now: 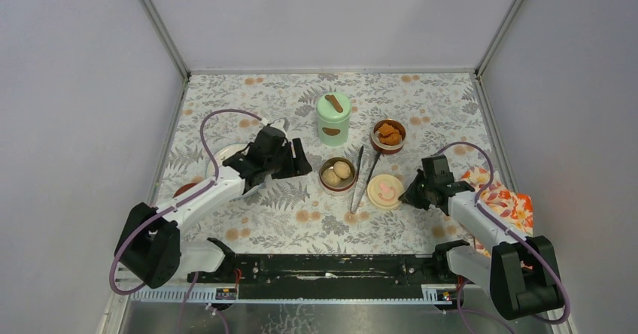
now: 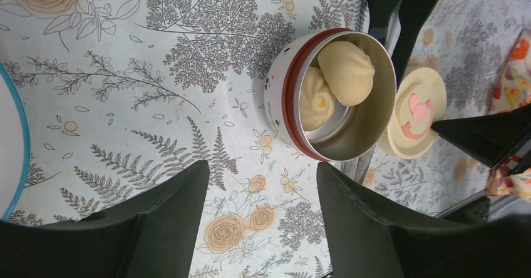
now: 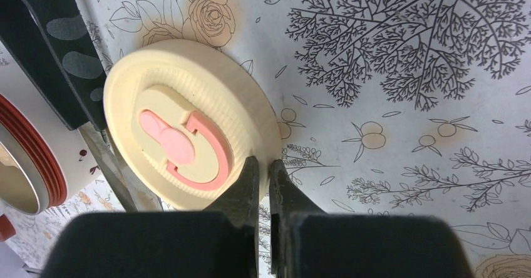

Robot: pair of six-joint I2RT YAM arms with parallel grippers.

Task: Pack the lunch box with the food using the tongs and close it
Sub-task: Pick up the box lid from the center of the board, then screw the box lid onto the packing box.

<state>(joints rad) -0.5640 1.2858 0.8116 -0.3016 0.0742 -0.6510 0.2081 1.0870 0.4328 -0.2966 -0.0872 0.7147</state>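
At the far left a white plate (image 1: 224, 156) is seen, partly covered by the left arm; no food can be made out on it. The left gripper (image 2: 262, 184) is held above the patterned table with its jaws spread wide and nothing between them. Behind it, the green jar (image 1: 333, 119) is already covered by its knobbed lid; what is inside cannot be told. Just beside the left gripper, one steel bowl (image 2: 278, 96) has been filled with pale round balls (image 2: 345, 68) and is not yet covered. The tongs (image 1: 360, 183) have been laid flat on the table between the bowls, held by neither arm. Further right, the second bowl (image 1: 388, 147) has been filled with orange chunks (image 1: 389, 132) and is also uncovered. The cream lid (image 3: 188, 102) lies flat on the table, and the right gripper (image 3: 264, 178) is closed narrowly at its rim, which appears to be pinched. Packing is judged largely done; covering both bowls is left.
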